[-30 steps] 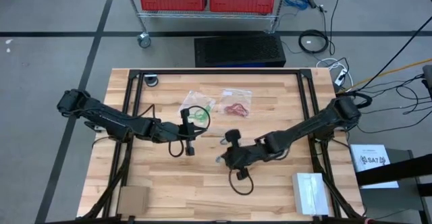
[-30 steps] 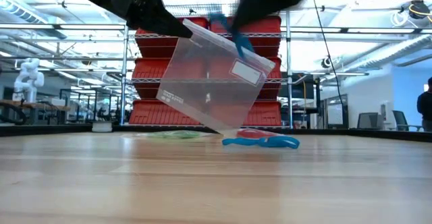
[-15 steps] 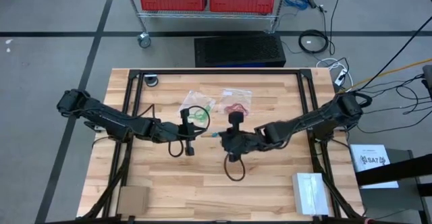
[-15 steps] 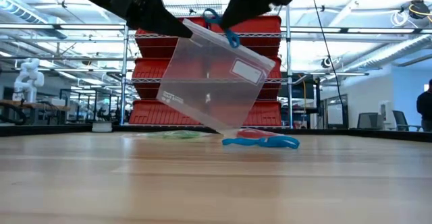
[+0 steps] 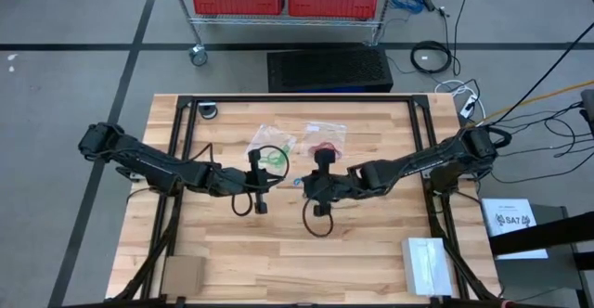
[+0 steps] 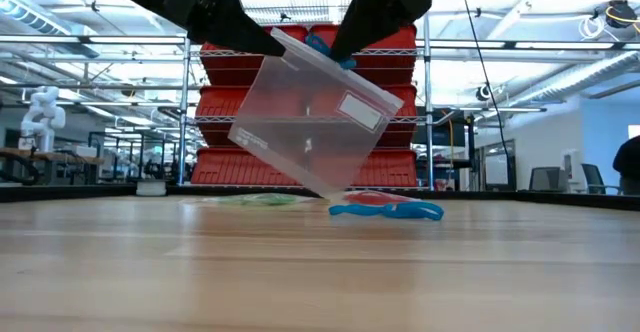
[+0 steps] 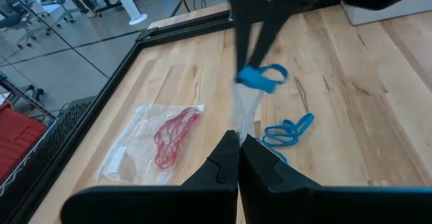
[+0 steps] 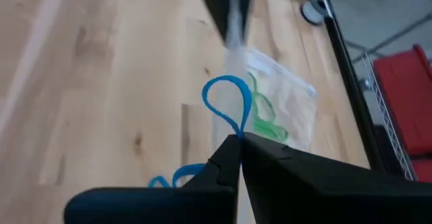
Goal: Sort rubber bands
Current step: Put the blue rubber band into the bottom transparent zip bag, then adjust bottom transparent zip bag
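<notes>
High view, table: wooden table with both arms reaching to its middle.
Left gripper: left gripper is clamped on one top corner of a clear zip bag, holding it tilted above the tabletop.
Green bands: green rubber bands lie inside a second bag flat on the wood, behind the lifted one.
Right gripper: right gripper is pinched closed on a blue rubber band, held at the lifted bag's mouth.
Red bands: red rubber bands lie in a third bag on the table.
Loose bands: more blue bands lie on the wood beneath the lifted bag.
</notes>
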